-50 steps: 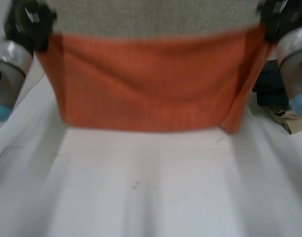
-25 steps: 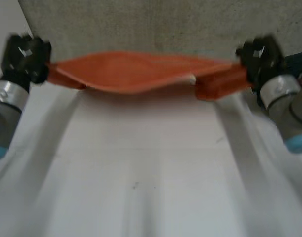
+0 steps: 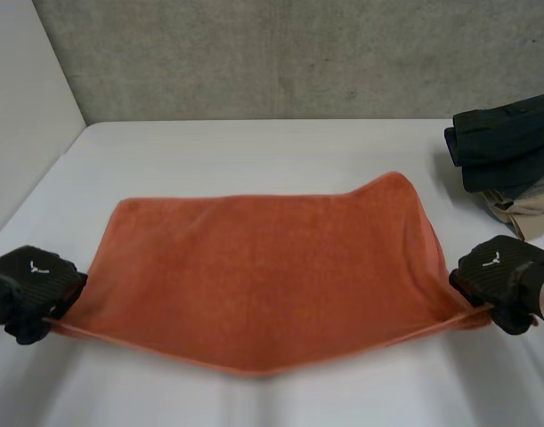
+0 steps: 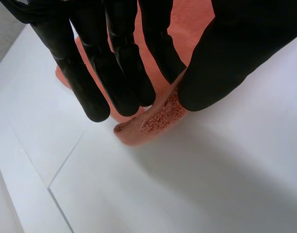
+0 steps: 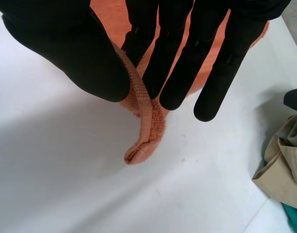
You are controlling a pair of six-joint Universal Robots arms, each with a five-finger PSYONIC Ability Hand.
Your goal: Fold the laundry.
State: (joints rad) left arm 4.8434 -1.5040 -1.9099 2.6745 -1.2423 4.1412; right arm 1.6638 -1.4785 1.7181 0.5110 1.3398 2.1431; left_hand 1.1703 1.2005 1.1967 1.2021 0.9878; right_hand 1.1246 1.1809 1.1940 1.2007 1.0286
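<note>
On the white counter (image 3: 254, 147), a robot's two hands hold an orange towel (image 3: 263, 267) spread out for folding.

The left hand (image 3: 33, 277) and the right hand (image 3: 505, 277) each pinch a near corner, straight fingers (image 4: 121, 73) pressing the cloth against the thumb (image 4: 226, 63), apparently to keep the near edge stretched and square for a fold; that edge sags between them. The towel runs away beyond both sets of fingertips, its far part lying on the counter. A pile of clothes (image 3: 507, 156) sits beyond the right hand, apart from the towel.
</note>
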